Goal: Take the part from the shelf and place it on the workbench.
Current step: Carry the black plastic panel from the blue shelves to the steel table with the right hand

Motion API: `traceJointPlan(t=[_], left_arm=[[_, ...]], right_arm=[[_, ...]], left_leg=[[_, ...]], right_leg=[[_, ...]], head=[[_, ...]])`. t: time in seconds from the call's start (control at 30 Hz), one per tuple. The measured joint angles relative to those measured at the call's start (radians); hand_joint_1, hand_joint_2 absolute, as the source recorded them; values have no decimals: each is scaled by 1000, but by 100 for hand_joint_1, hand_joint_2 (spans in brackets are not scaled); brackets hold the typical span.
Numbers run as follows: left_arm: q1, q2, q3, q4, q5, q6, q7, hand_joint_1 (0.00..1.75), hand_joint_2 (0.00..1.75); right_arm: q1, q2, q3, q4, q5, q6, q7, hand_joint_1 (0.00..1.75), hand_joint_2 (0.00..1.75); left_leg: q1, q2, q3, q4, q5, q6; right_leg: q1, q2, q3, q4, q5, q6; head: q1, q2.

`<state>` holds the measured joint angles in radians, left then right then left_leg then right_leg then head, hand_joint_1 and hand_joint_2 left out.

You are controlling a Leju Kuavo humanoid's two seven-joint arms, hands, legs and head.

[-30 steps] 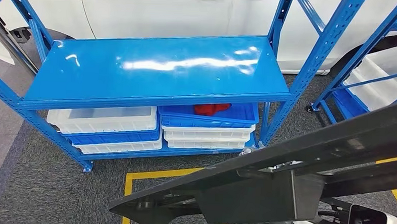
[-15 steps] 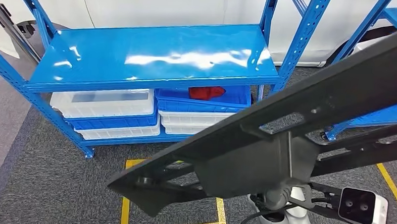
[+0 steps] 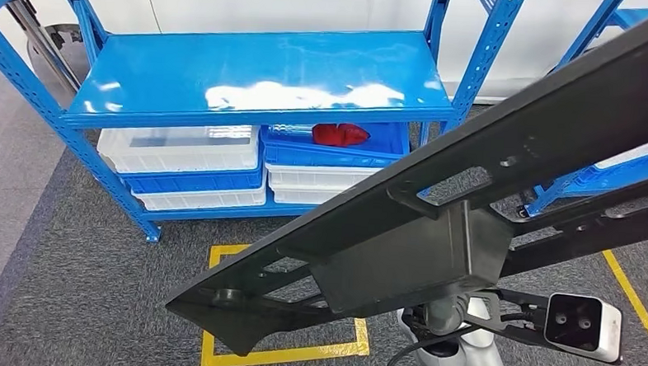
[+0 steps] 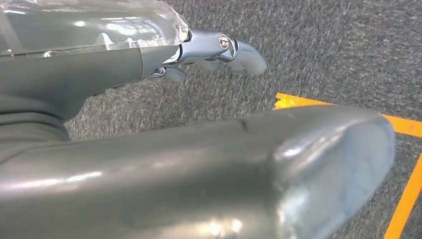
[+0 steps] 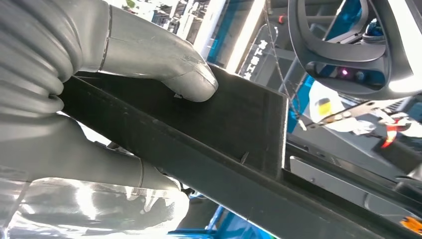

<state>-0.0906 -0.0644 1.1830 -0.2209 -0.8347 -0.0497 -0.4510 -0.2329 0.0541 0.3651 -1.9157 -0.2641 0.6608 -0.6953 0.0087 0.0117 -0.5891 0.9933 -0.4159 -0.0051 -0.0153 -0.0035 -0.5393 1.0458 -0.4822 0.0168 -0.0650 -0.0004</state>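
One long black metal part point(image 3: 434, 229) crosses our head view from lower left to upper right, our right hand point(image 5: 84, 89) clamped on it, left hand point(image 4: 209, 50) fingers loosely apart, holding nothing.

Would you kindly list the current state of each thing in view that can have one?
black part: lifted off the shelf, held by the right hand
left hand: empty, hanging over the carpet
blue shelf: top board bare
upper blue bin: holds a red item
white bin: looks empty
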Motion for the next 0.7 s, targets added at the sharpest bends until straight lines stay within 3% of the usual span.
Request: traceJointPlan(t=[0.07,0.13,0.2,0.27,0.3,0.33,0.37,0.43,0.5,0.57,0.63,0.7], left_arm=[[1,0,0,0,0,-3,0,0,0],[2,0,0,0,-2,-6,0,0,0],[2,0,0,0,-4,-8,0,0,0],[3,1,0,0,-4,-9,0,0,0],[4,1,0,0,-5,-9,0,0,0],[5,1,0,0,-6,-9,0,0,0],[6,1,0,0,-8,-10,0,0,0],[6,1,0,0,-12,-12,-2,0,0],[2,1,0,0,-14,-15,-5,0,0],[0,1,0,0,-15,-18,-7,0,0],[1,0,0,0,-15,-21,-7,0,0],[2,0,0,0,-15,-25,-6,0,0]], right_arm=[[0,-1,0,1,-2,3,0,175,175],[1,-2,-2,1,-3,8,0,175,175],[1,-2,-3,2,-3,14,0,175,175],[3,-2,-6,3,-3,18,0,175,175],[5,-2,-8,4,-3,19,0,175,175],[7,-2,-11,6,0,19,0,175,175],[9,-2,-14,7,8,20,0,175,175],[12,-2,-22,9,37,28,0,175,175],[15,-2,-33,8,65,47,0,175,175],[19,-2,-44,7,85,74,0,175,175],[20,-2,-53,5,103,102,0,175,175],[17,-2,-61,2,120,123,0,175,175]], left_leg=[[-1,0,-6,5,6,-12],[2,-1,-11,14,2,-23],[5,-2,-40,81,-47,-32],[6,-2,-91,212,-120,-39],[6,-2,-111,268,-142,-41],[6,-2,-116,291,-144,-41],[5,-2,-101,275,-126,-40],[4,9,-26,148,-66,-31],[-5,27,35,35,-38,-17],[-13,29,45,6,-39,-3],[-8,14,44,-6,-31,10],[-2,1,46,-18,-21,21]], right_leg=[[4,2,14,-32,-14,-15],[3,1,11,-37,-5,-32],[2,-1,5,-42,6,-47],[5,-1,-5,-42,12,-53],[7,-1,-9,-41,15,-54],[8,-2,-12,-41,17,-54],[9,-3,-14,-40,19,-54],[11,-9,-14,-38,20,-53],[15,-18,-15,-37,20,-47],[18,-29,-17,-37,22,-36],[19,-36,-18,-35,18,-23],[18,-23,-42,17,-18,-12]], head=[[0,0],[0,0],[0,0],[0,0],[0,0],[0,0],[0,0],[0,0],[0,0],[0,0],[0,0],[0,0]])
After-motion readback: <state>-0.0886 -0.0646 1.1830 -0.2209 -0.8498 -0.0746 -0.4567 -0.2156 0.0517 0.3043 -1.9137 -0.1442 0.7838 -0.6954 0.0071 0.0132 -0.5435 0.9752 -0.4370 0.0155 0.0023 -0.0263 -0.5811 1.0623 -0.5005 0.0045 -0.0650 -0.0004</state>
